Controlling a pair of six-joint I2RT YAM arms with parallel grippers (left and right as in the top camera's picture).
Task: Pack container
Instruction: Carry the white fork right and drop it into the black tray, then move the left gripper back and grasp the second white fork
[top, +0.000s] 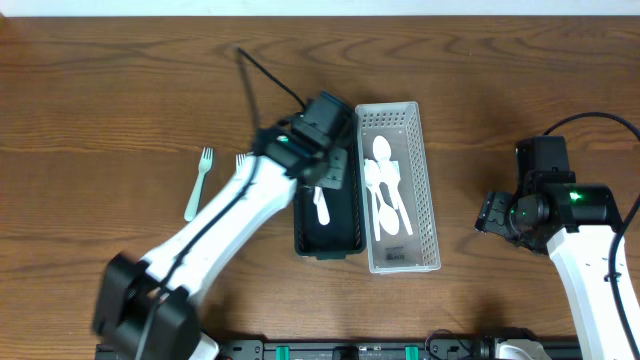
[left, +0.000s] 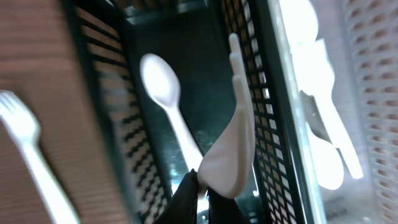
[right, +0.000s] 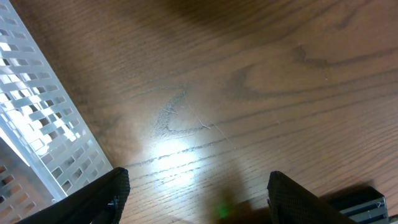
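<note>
My left gripper (left: 200, 190) is shut on the wide end of a white plastic utensil (left: 235, 143), whose thin end points into the black slotted container (top: 345, 235). I cannot tell the utensil's kind. A white spoon (left: 165, 93) lies on that container's floor and also shows in the overhead view (top: 321, 206). In the overhead view the left gripper (top: 330, 178) hovers over the container's far half. The white basket (top: 428, 200) to its right holds several white spoons (top: 385, 185). My right gripper (top: 497, 215) is open and empty over bare table, right of the basket.
A pale green fork (top: 198, 187) and a white fork (top: 241, 160) lie on the wooden table left of the black container. The white fork also shows in the left wrist view (left: 22, 134). The white basket's wall (right: 37, 124) is at the left of the right wrist view.
</note>
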